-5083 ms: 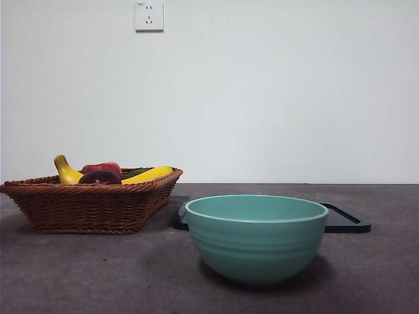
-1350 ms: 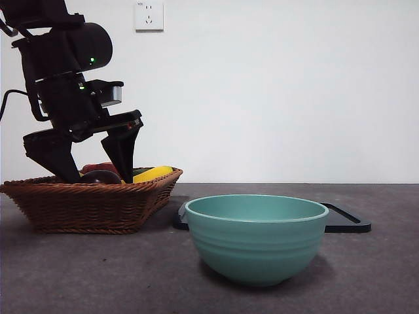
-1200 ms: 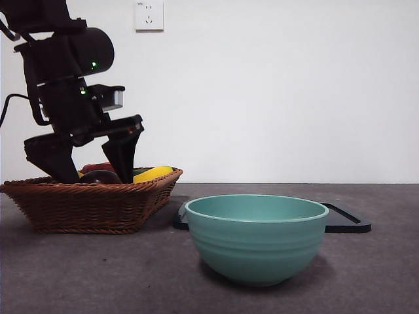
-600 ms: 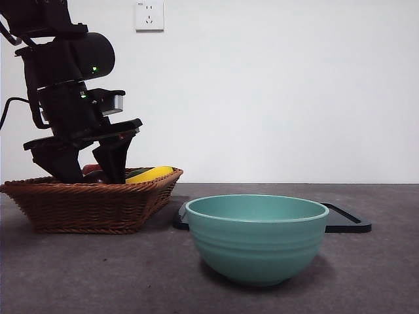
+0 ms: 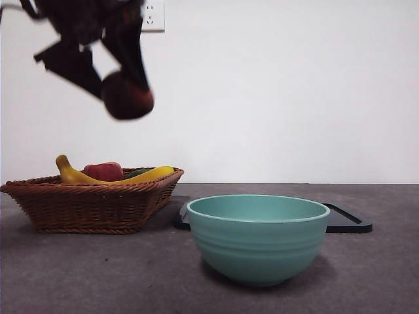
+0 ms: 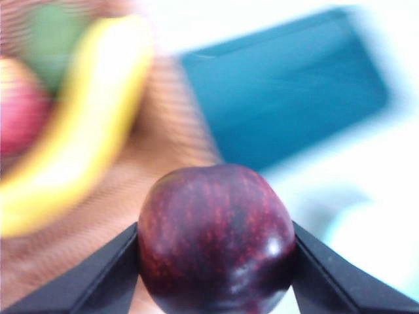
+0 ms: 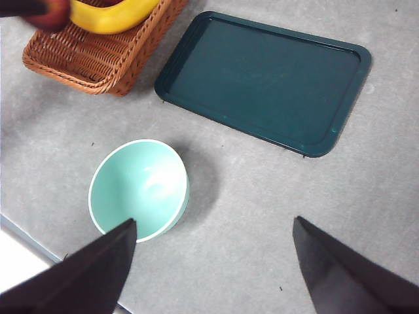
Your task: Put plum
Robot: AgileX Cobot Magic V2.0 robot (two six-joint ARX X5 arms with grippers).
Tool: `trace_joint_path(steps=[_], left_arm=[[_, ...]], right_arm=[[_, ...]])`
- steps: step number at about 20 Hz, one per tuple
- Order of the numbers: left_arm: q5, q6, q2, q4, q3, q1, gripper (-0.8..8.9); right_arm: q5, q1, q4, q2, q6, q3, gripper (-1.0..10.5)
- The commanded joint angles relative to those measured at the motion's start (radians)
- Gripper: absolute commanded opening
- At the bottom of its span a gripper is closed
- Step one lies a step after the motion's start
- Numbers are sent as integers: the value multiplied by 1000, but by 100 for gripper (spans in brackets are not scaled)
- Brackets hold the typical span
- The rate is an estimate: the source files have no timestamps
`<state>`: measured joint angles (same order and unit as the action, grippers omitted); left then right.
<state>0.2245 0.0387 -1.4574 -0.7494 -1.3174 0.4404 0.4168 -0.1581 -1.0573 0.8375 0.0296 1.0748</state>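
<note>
The left gripper [image 6: 216,261] has its fingers [image 6: 98,271] closed on the plum [image 5: 127,95], held high above the basket [image 5: 91,203]. Carry it level toward the bowl [image 5: 258,237] beside the basket; lower before release. The right gripper [image 7: 209,261] waits to the right of the bowl, fingers spread, empty.

Teal bowl [image 7: 139,188] beside dark tray [image 7: 265,82]
</note>
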Motion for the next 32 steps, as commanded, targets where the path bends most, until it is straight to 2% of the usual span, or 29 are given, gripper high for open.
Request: trace_joint_path(steps=[1,7,10,13,21,32], left_arm=[[52,-13,47,-53,-19,79,245],[57,-29,17,-58,-16,294,246],[50,-32,-55,-32,-16,360,246],[1,-46,-144,-16,-16,414,247],[-115,-58,-320,76,-16,486,247],[-150,-81,-414,92,-16,527,250]], right_arm=[[2,-4,9,5,1,19,382],[3,-4,9,4,0,19,382],[3,-4,8,4,1,19,382],[3,-4,8,4,0,19,382],[3,-4,9,4,1,19,382],[3,-4,8,4,0,19,382]])
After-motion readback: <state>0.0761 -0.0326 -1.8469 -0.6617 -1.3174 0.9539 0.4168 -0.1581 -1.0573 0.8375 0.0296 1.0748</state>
